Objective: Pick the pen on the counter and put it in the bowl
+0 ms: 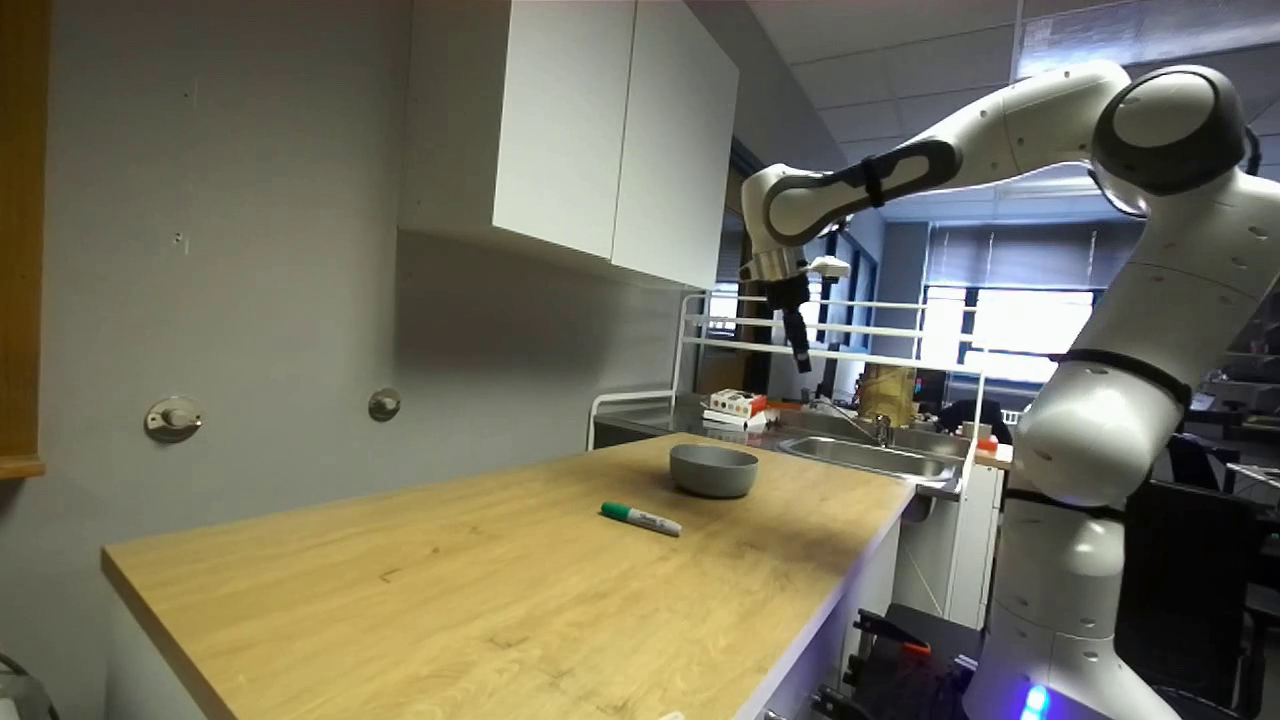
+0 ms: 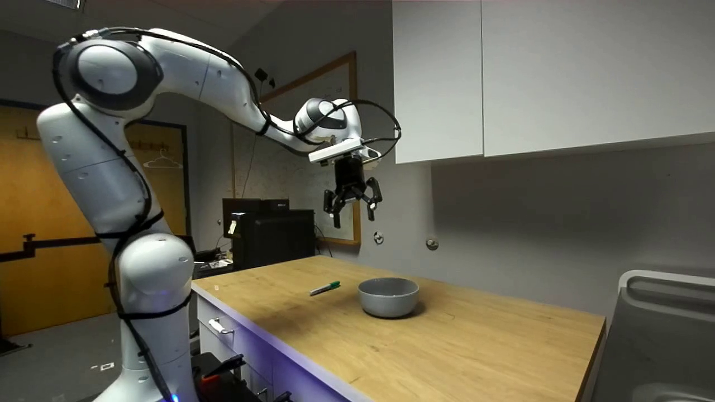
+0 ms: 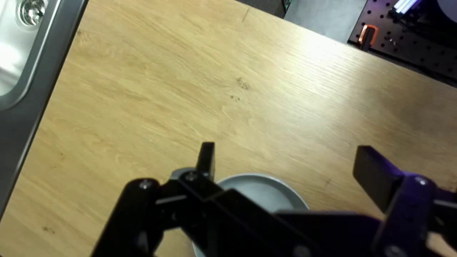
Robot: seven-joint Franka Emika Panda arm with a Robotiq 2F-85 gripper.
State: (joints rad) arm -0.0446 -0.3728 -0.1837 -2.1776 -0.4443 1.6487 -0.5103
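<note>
Neither step looks done: pen [image 1: 641, 520] lies on the surface [image 1: 480, 590], near the bowl [image 2: 389, 305], apart from it. Hand [image 2: 354, 218] hangs high, spread wide, holding nothing. Grasp, carry, release all remain. Pen unseen in wrist view, maybe blocked.

White cabinets [image 1: 570, 120] are mounted on a grey wall [image 1: 250, 310] — a bright window [image 1: 1035, 318] is partly covered by a blind [image 1: 1040, 256], and a pale board [image 2: 329, 85] is framed in wood.
</note>
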